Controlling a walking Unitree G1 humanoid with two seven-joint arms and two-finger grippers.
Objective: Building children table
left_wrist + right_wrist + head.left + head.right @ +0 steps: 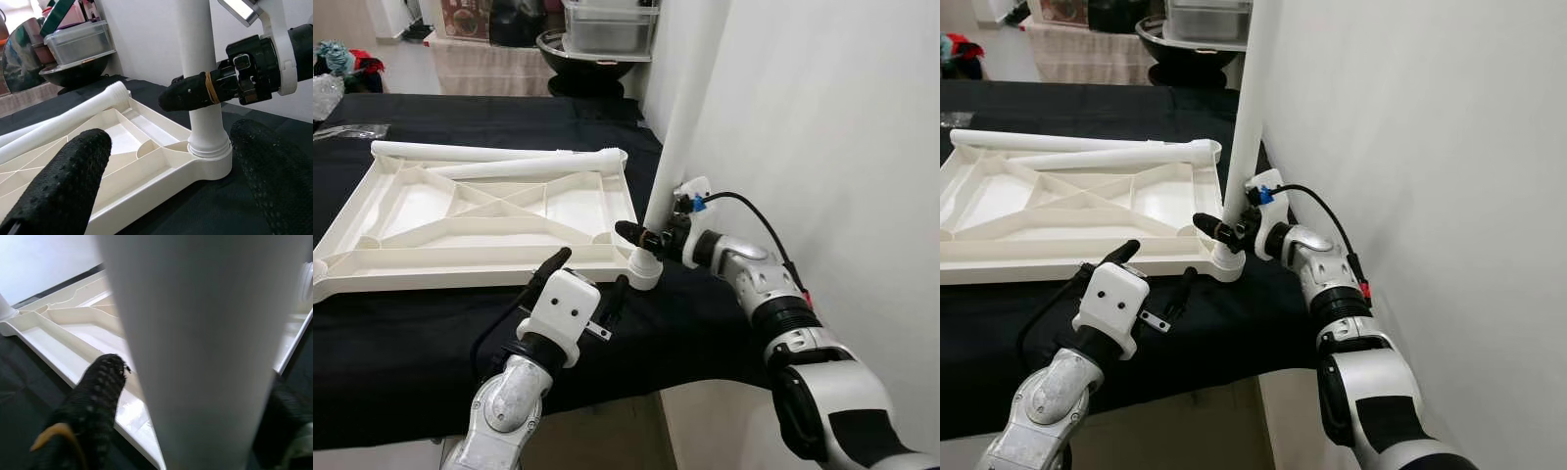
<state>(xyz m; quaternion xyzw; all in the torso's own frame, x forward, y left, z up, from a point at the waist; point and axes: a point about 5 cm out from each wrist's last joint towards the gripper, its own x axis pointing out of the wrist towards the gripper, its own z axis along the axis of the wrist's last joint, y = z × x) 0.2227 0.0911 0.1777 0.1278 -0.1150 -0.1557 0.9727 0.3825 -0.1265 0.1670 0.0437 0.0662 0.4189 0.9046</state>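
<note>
Black cloth [411, 333] | right hand [1224, 232] open around upright leg [1246, 117] beside wall [822, 117] | left hand [587, 279] released near tabletop [470, 211]

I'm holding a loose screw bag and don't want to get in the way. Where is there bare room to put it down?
Bare black cloth lies between the tabletop's near edge and the table's front, left of the left gripper. More lies beyond the loose legs. The near right corner is crowded: the right gripper is open around the upright leg there.
</note>
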